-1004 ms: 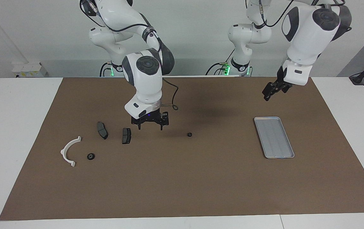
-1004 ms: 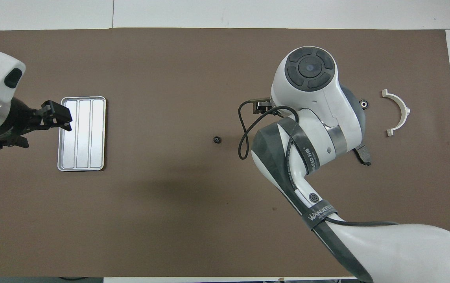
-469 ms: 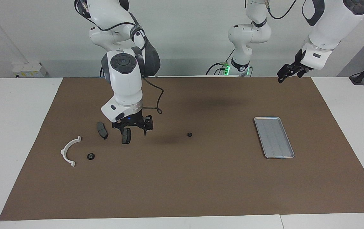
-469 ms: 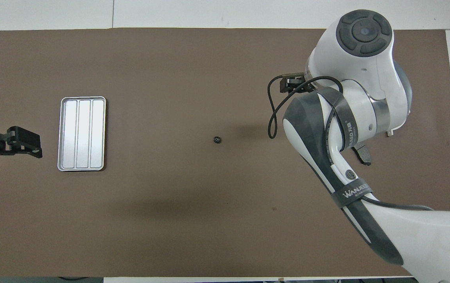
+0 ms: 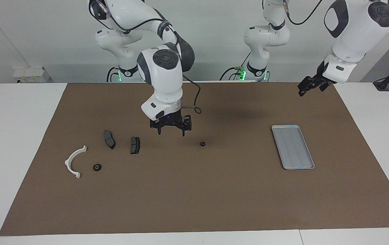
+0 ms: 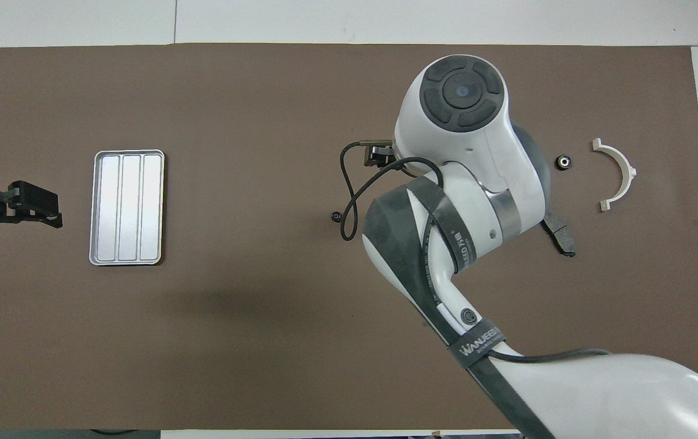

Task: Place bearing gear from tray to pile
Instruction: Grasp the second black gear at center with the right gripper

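Two white robot arms are working at one table. On it are lying one silver tray (image 5: 293,147), two small black bearing gears, two dark grey brake pads and one white half-ring bracket (image 5: 74,162).

A brown mat (image 5: 194,204) is covering most of the white table (image 5: 17,136), and a plain pale wall is standing at the robots' end of the room.

The tray is sitting toward the left arm's end of the table with nothing lying in it. Its long axis is running roughly from the robots' edge toward the open edge of the table, slightly slanted in the facing view, and its ridges are running the same way.

One bearing gear (image 5: 202,144) is lying alone on the mat near the middle, between the tray and the pile, well apart from both. The second gear (image 5: 96,167) is lying just beside the bracket, in the pile toward the right arm's end. The two brake pads (image 5: 109,139) (image 5: 135,145) are lying near each other, nearer to the robots than the bracket.

The right gripper (image 5: 171,130) is hanging over the mat between the brake pads and the lone gear, fingers spread and pinching nothing. The left gripper (image 5: 311,86) is hanging high over the mat's edge, about as far from the robots as the tray, fingers spread and carrying nothing.
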You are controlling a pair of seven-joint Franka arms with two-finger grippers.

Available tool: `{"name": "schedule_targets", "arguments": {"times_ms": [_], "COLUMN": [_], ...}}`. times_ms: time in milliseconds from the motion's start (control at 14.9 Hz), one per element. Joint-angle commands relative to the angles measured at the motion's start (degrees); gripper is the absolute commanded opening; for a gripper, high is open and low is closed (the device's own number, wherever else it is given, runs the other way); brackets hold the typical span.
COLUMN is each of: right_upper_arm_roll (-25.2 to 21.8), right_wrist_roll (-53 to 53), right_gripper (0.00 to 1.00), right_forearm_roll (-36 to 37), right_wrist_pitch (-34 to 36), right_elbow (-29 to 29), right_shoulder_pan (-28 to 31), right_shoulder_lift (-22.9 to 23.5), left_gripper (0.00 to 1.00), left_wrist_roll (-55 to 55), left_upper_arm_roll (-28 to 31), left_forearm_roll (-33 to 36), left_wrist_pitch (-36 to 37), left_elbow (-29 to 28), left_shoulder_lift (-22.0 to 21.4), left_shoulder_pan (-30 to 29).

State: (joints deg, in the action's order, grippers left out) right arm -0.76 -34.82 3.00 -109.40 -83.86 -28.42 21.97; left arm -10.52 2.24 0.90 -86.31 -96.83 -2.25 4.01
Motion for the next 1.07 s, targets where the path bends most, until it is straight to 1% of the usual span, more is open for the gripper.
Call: {"name": "schedule_targets", "arguments": {"times_ms": [0, 201, 335, 469, 737, 870, 1004], "right_upper_arm_roll": [-0.12, 0.23, 0.58, 0.67, 0.85, 1.20, 1.55], "right_wrist_roll": [-3.49, -3.59, -3.33, -2.89, -1.75, -1.74, -1.83], "right_gripper": [0.98, 0.98, 0.98, 0.98, 0.98, 0.98, 0.98], "right_forearm_roll": [-0.89, -1.67, -2.03, -3.08, -4.23, -4.31, -4.58], "right_wrist_pitch": [-3.18, -6.08, -9.24, -10.92, -11.36, -12.59, -14.17], "right_elbow": [0.89, 0.54, -1.29, -2.09, -3.50, -4.73, -5.61], "right_shoulder_pan": [-3.29, -5.24, -6.38, -6.56, -6.82, -6.73, -7.00], "right_shoulder_lift": [2.81, 5.79, 7.38, 8.70, 9.41, 9.49, 10.02], "left_gripper": [1.00, 1.00, 1.00, 1.00, 1.00, 1.00, 1.00], "left_wrist_roll": [1.99, 2.96, 2.96, 2.96, 3.05, 3.05, 3.05], "left_upper_arm_roll": [-0.13, 0.13, 0.13, 0.22, 0.31, 0.40, 0.48], "left_forearm_roll": [-0.37, -0.37, -0.37, -0.46, -0.46, -0.37, -0.37], "left_wrist_pitch": [-1.66, -2.54, -2.90, -2.54, -4.29, -3.95, -2.55], "left_elbow": [-0.11, -0.46, -0.90, -0.99, -0.90, 0.15, 0.77], "left_shoulder_lift": [-0.48, -0.22, -0.39, -0.56, -0.04, 1.27, 1.54], "left_shoulder_pan": [-0.32, -0.32, -0.32, -0.32, -0.32, -0.41, -0.41]}}
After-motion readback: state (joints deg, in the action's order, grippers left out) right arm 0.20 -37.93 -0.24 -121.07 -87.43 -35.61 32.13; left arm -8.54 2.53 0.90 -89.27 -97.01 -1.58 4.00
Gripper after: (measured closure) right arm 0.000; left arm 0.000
